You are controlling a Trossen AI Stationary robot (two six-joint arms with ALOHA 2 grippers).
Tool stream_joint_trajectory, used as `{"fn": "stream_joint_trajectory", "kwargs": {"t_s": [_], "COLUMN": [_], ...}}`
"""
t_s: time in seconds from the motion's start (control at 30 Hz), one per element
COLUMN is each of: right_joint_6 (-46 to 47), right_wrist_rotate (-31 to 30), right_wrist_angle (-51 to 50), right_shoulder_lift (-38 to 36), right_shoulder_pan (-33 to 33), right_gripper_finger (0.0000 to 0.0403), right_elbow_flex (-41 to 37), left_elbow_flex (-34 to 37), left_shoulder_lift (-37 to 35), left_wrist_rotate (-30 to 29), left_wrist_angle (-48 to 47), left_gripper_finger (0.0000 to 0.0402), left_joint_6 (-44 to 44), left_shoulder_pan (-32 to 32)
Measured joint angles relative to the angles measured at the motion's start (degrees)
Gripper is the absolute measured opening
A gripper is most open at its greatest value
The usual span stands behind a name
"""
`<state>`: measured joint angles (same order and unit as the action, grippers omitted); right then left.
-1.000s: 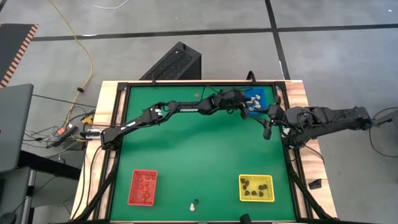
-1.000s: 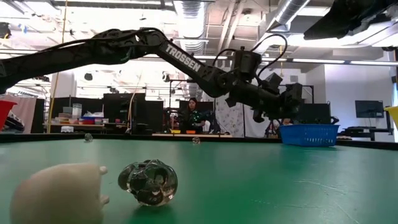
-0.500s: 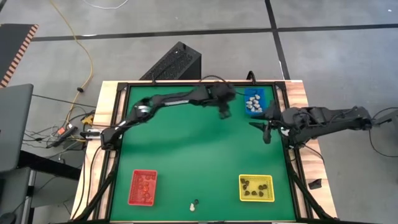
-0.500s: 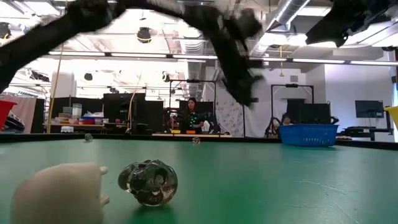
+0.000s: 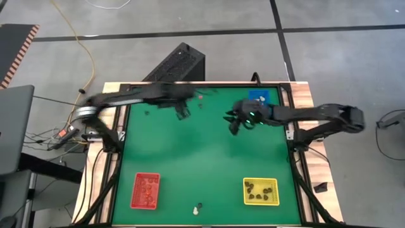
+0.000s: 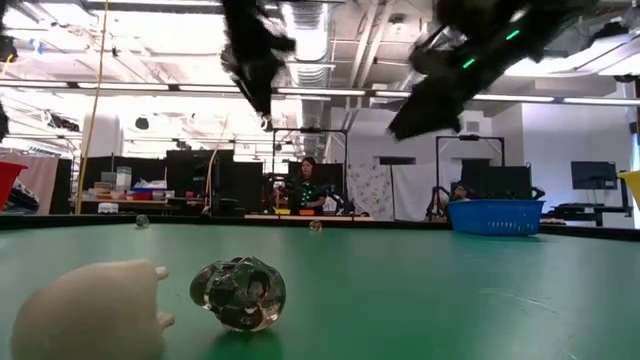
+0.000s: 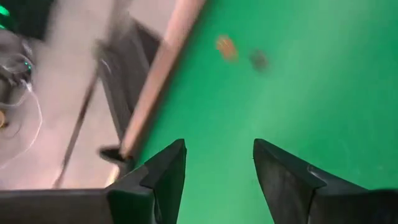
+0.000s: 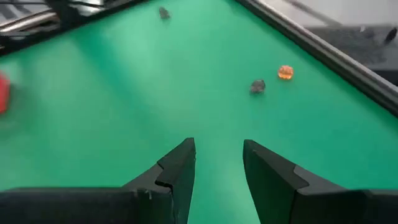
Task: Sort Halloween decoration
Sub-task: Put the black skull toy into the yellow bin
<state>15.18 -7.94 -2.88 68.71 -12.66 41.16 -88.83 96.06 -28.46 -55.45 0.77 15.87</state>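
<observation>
I am working over a green table (image 5: 202, 158) where three trays stand apart, one for each kind of trinket. The blue tray (image 5: 258, 96) sits at the far right corner, partly behind my right arm. The red tray (image 5: 145, 190) is at the near left and holds reddish pieces. The yellow tray (image 5: 261, 192) is at the near right and holds dark pieces. I judge the sorting well along, since only a few trinkets lie loose.

Both my arms reach over the far half of the table, above the felt, touching nothing. My left gripper (image 5: 183, 113) hangs near the far edge; its fingers stand apart with bare felt between them, holding nothing. My right gripper (image 5: 233, 123) stretches leftward from the blue tray's side, and its fingers are likewise apart and empty.

Ahead of both grippers, near the far rim, lie an orange trinket (image 8: 285, 72) and a dark trinket (image 8: 257, 86) just beside each other. Another dark piece (image 8: 164, 12) lies further along. At the near edge, well apart from both arms, a cream trinket (image 6: 95, 310) rests just beside a clear, dark-flecked trinket (image 6: 238, 292). I judge these loose pieces are what remains to sort.
</observation>
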Motion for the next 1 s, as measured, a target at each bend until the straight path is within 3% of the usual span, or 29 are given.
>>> {"fn": "stream_joint_trajectory", "kwargs": {"t_s": [0.1, 0.2, 0.3, 0.4, 0.53, 0.7, 1.0], "right_joint_6": [0.0, 0.0, 0.75, 2.68, 3.45, 4.61, 6.44], "right_wrist_rotate": [2.09, 2.43, 4.92, 6.4, 6.75, 4.96, -3.53], "right_wrist_angle": [2.55, 3.2, 2.68, 1.74, -3.48, -8.5, -19.47], "right_shoulder_lift": [9.56, 19.36, 28.95, 36.26, 43.32, 49.52, 55.48], "right_shoulder_pan": [-5.32, -8.99, -10.76, -10.96, -10.59, -10.21, -10.21], "right_gripper_finger": [0.0166, 0.0166, 0.0166, 0.0166, 0.0166, 0.0166, 0.0166], "right_elbow_flex": [4.41, 11.06, 17.55, 24.2, 32.83, 42.06, 52.58], "left_elbow_flex": [16.11, 32.1, 45.59, 58.57, 71.21, 78.18, 78.0], "left_shoulder_lift": [-11.89, -20.4, -32.08, -38.4, -45.07, -53.09, -60.2], "left_wrist_rotate": [0.74, 6.13, 8.2, 7.86, 8.8, 8.87, 14.73], "left_wrist_angle": [16.62, 31.82, 56.03, 74.38, 89.93, 90.42, 80.7], "left_gripper_finger": [0.0178, 0.0178, 0.0178, 0.0178, 0.0178, 0.0178, 0.0178], "left_joint_6": [1.84, 4.91, 5.63, 4.46, 3.09, 2.58, 2.98], "left_shoulder_pan": [-0.35, -2.28, -4.55, -6.62, -6.98, -5.23, -5.1]}}
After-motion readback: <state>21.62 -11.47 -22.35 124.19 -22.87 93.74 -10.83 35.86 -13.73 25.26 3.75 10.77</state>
